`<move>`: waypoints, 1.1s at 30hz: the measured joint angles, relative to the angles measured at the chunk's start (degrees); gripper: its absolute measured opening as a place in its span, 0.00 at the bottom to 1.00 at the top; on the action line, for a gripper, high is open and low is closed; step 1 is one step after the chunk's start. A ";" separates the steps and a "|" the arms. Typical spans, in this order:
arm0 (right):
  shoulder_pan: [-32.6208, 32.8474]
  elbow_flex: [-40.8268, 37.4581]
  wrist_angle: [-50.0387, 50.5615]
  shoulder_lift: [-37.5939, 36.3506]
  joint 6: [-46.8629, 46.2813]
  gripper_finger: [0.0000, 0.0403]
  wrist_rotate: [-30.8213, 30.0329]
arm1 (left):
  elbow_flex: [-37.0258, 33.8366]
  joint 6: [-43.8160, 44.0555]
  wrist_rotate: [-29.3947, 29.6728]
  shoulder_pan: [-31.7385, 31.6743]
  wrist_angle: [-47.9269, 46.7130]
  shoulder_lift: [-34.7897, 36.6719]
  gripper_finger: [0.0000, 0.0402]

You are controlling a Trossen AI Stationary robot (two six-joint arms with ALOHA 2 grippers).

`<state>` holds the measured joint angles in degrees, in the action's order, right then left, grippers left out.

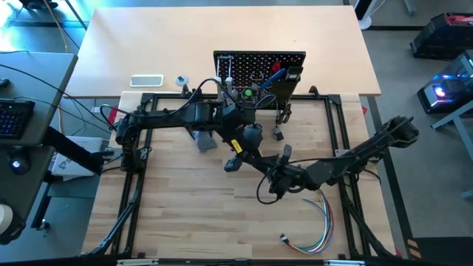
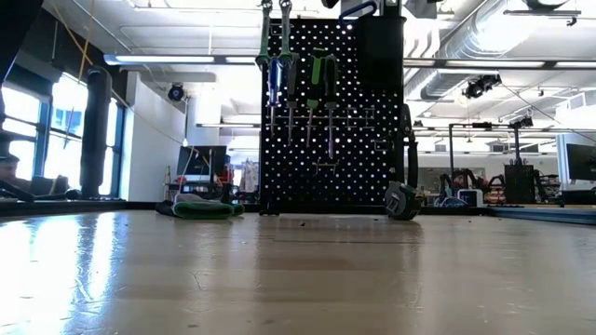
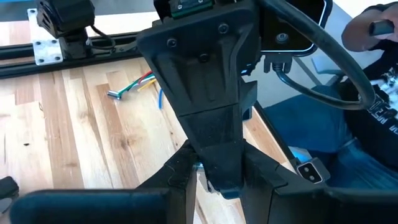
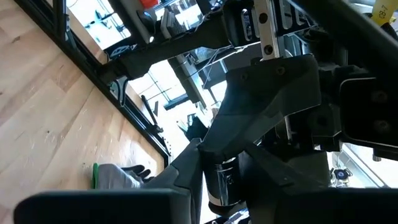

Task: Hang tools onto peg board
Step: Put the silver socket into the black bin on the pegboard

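Note:
The peg board (image 1: 259,63) stands at the table's far side, with several tools (image 2: 317,88) hanging on its hooks. My two grippers meet in mid-air in front of it, tip to tip. My left gripper (image 1: 247,137) reaches in from the left and is shut on a small, dark, glossy cylinder with a silvery band. My right gripper (image 1: 259,153) comes from the near right and is closing on the same tool. In the left wrist view the right gripper's body (image 3: 211,93) fills the middle. The low view shows neither gripper. My left gripper holds the cylinder at its far end; my right gripper hides the place of contact. The fingers (image 3: 177,180) slant down from the table's left. The cylinder is lifted clear. My right gripper has a dark, glossy part of the tool (image 4: 221,179) between its two fingers. The fingers come in about level from the near right. The left gripper's body (image 4: 273,106) covers the rest of the contact.
A grey and green glove (image 1: 203,140) lies left of the grippers, and a tape measure (image 2: 402,202) lies by the board's right foot. Coloured wires (image 1: 310,233) lie at the near right. A person (image 3: 373,93) sits beyond the table's edge.

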<state>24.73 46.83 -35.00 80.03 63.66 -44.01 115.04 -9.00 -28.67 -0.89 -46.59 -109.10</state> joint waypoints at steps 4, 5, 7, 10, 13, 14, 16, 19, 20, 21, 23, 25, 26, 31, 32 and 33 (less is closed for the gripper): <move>0.00 0.00 -0.09 0.00 -0.24 0.19 -0.77 | 0.00 0.05 -0.19 -0.24 0.13 0.00 0.18; 0.00 0.00 -0.13 0.00 -0.26 0.18 -1.01 | 0.00 0.10 -0.29 -0.33 0.15 0.00 0.18; 0.16 0.00 -0.35 0.00 -0.21 0.17 -1.71 | 0.00 0.19 -0.35 -0.59 0.21 -0.01 0.19; 0.73 0.00 -1.30 0.02 0.70 0.15 -3.36 | 0.02 0.42 -0.65 -0.91 0.60 0.00 0.22; 1.41 0.00 -2.87 0.04 2.46 0.14 -5.63 | 0.13 -0.07 -0.63 -1.24 1.29 0.18 0.25; 1.53 0.00 -3.13 0.04 2.73 0.14 -6.05 | 0.13 -0.19 -0.55 -1.32 1.33 0.41 0.25; 1.53 0.02 -3.89 0.04 2.84 0.14 -6.54 | 0.13 -0.34 -0.13 -1.40 1.40 0.75 0.26; 1.53 0.04 -4.24 0.04 3.02 0.14 -7.00 | 0.13 -0.98 0.21 -1.42 1.48 1.14 0.26; 1.53 0.04 -4.25 0.04 3.02 0.14 -7.29 | 0.13 -0.96 0.20 -1.42 1.49 1.14 0.26; 1.55 0.04 -4.48 0.04 3.23 0.14 -7.60 | 0.13 -0.99 0.24 -1.42 1.37 1.26 0.27; 1.57 0.04 -5.38 0.07 4.24 0.14 -7.68 | 0.13 -1.47 0.42 -1.44 1.18 1.58 0.27; 1.57 0.07 -6.37 0.07 4.97 0.14 -8.02 | 0.13 -1.91 0.78 -1.46 1.06 2.03 0.27; 1.57 0.07 -6.83 0.07 5.58 0.14 -8.14 | 0.13 -2.14 1.02 -1.46 0.95 2.21 0.27; 1.60 0.14 -9.00 0.00 6.81 0.14 -10.08 | 0.13 -3.24 2.02 -1.52 0.88 3.44 0.29; 1.60 0.15 -9.56 0.00 7.09 0.14 -10.27 | 0.11 -3.27 2.18 -1.64 0.51 3.76 0.30; 1.66 0.12 -10.04 -0.02 7.31 0.14 -11.48 | 0.11 -3.23 1.97 -1.73 -0.14 4.00 0.31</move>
<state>26.39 46.95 -45.05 80.01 70.97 -55.50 115.15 -12.23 -26.69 -2.61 -46.73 -105.10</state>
